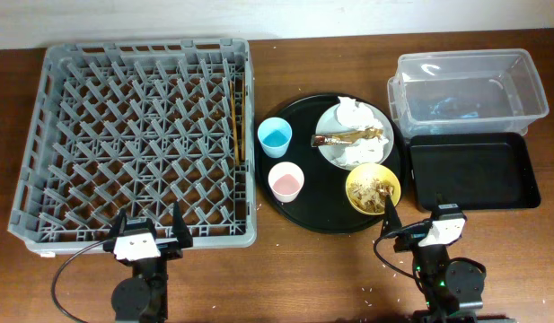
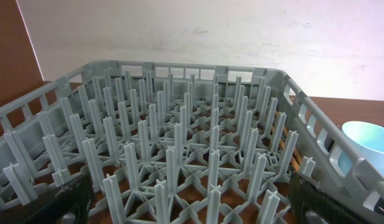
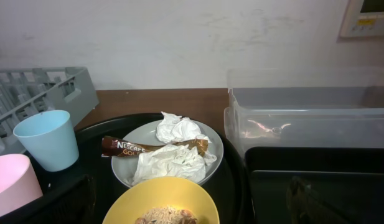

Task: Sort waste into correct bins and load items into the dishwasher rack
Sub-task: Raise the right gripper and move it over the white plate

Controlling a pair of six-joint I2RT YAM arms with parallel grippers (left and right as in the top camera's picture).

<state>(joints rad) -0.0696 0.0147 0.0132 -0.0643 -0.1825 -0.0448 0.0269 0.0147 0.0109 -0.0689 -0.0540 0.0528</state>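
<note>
Two grippers are sitting at the near table edge, nothing held. Left gripper point(image 1: 149, 231) is sitting at the front wall of the rack point(image 1: 142, 135), fingers spread wide. Right gripper point(image 1: 409, 218) is likewise showing its fingers apart and empty, just beside the yellow bowl point(image 1: 373, 188).

Judgement: no sorting is showing yet. Waste is probably going first, and the right arm is sitting best for it.

Napkins point(image 3: 173, 129) and wrapper point(image 3: 132, 147) are lying on the white plate point(image 3: 211, 144), the wrapper running across between the two napkin wads. Plate is lying beyond the bowl from the right gripper, on the round tray point(image 1: 294, 211). Clear tub point(image 1: 537, 90) and black tray point(image 1: 474, 170) are lying to that gripper's right, the tub farther back.

Technique note: worth coming in over the bowl, not through it, then pinching one napkin wad at its raised crest and lifting straight up so the wrapper is not dragging along. Scraps in the bowl are calling for tipping out, not pinching.

Blue cup point(image 1: 276, 137) and pink cup point(image 1: 285, 181) are standing on the round tray's left side, nearest the rack.
</note>
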